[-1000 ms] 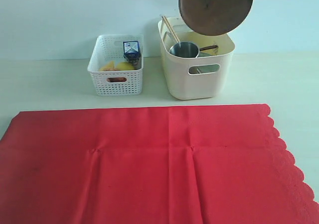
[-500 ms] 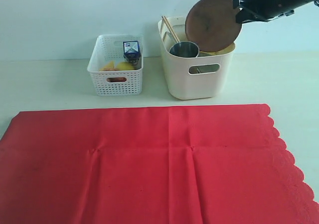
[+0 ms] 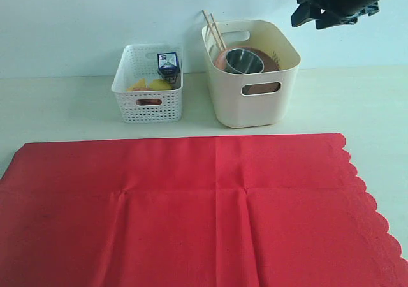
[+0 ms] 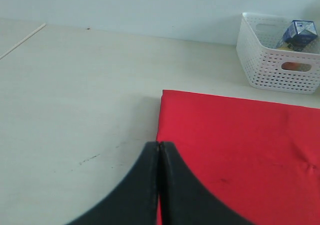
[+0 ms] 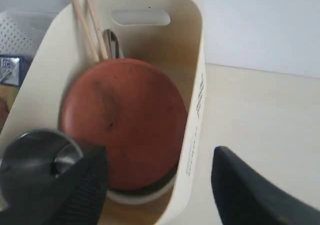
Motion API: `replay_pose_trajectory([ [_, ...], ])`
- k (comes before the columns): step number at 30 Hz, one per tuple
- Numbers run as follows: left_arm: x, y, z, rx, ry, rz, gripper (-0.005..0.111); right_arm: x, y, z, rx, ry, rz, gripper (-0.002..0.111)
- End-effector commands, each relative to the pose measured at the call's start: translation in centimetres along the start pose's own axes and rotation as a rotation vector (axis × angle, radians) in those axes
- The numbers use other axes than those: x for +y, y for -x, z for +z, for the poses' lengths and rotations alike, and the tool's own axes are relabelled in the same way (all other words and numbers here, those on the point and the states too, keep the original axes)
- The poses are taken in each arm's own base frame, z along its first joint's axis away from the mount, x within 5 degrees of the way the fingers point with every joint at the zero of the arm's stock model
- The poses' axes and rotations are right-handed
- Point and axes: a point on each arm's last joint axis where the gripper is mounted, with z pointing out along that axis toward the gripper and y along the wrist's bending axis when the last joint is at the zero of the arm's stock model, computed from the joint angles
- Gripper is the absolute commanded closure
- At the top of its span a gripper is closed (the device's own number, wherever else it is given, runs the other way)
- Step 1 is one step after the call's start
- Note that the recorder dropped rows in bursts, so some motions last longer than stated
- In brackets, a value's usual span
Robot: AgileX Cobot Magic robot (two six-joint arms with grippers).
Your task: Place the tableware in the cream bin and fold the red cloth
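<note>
Plate's gone in: the brown round plate has left the right gripper and now rests tilted in the cream bin beside the steel cup. That gripper hangs spread and empty at 2 o'clock of the bin (clear of the rim, sensibly). The left gripper is pressed together, holding nothing, at the edge of the red cloth. The cloth lies flat on the surface at 6 o'clock of the bin, so I'd guess folding is next.
</note>
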Motion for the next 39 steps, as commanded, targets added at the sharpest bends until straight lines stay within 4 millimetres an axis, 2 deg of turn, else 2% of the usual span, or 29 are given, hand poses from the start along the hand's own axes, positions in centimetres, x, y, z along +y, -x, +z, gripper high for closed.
replay_pose_trajectory([
  [1,0.0,0.0,0.0,-0.011,-0.004,-0.001,0.106,1.6,0.3,-3.9,0.079,-0.009,-0.030,0.057],
  [8,0.0,0.0,0.0,-0.011,-0.004,-0.001,0.106,3.6,-0.2,-9.1,0.147,-0.052,-0.028,0.092],
  [13,0.0,0.0,0.0,-0.011,-0.004,-0.001,0.106,4.8,-2.5,-11.8,0.098,-0.078,-0.017,0.108],
  [16,0.0,0.0,0.0,-0.011,-0.004,-0.001,0.106,5.5,-4.4,-13.4,0.054,-0.101,-0.035,0.108],
  [22,0.0,0.0,0.0,-0.011,-0.004,-0.001,0.106,6.1,-9.4,-14.9,0.003,-0.149,-0.026,0.108],
  [29,0.0,0.0,0.0,-0.011,-0.004,-0.001,0.106,7.5,-13.9,-17.2,-0.077,-0.162,-0.020,0.108],
  [39,0.0,0.0,0.0,-0.011,-0.004,-0.001,0.106,10.3,-17.5,-21.7,-0.260,-0.121,-0.126,0.108],
])
